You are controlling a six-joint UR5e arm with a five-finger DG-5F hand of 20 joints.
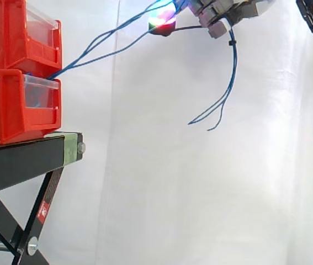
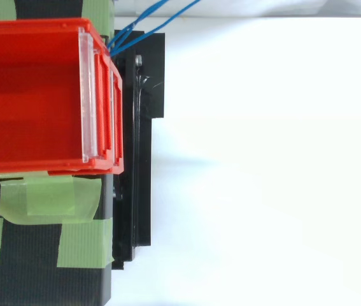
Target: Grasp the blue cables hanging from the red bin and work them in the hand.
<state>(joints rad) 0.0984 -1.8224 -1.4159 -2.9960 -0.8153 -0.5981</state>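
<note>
Hand (image 1: 222, 16) cut off by side view's top edge. What I can see is closed on the blue cables (image 1: 234, 63), loose ends dangling beneath. Top view: cables leave the red bins' (image 2: 34, 95) front corner and run off frame.

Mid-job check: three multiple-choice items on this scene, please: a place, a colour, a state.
1. Where do the blue cables leave the red bins? A) top bin's rim B) the front, between the two stacked bins C) behind them
2. The tape on the black stand is: A) green B) yellow C) white
3. The cables' loose ends: A) hang free below the hand B) lie on the stand C) sit inside a bin
Key: 1B, they emerge at the seam in the side view; 2A, green strips in the top view; 3A, they dangle before the curtain.
</note>
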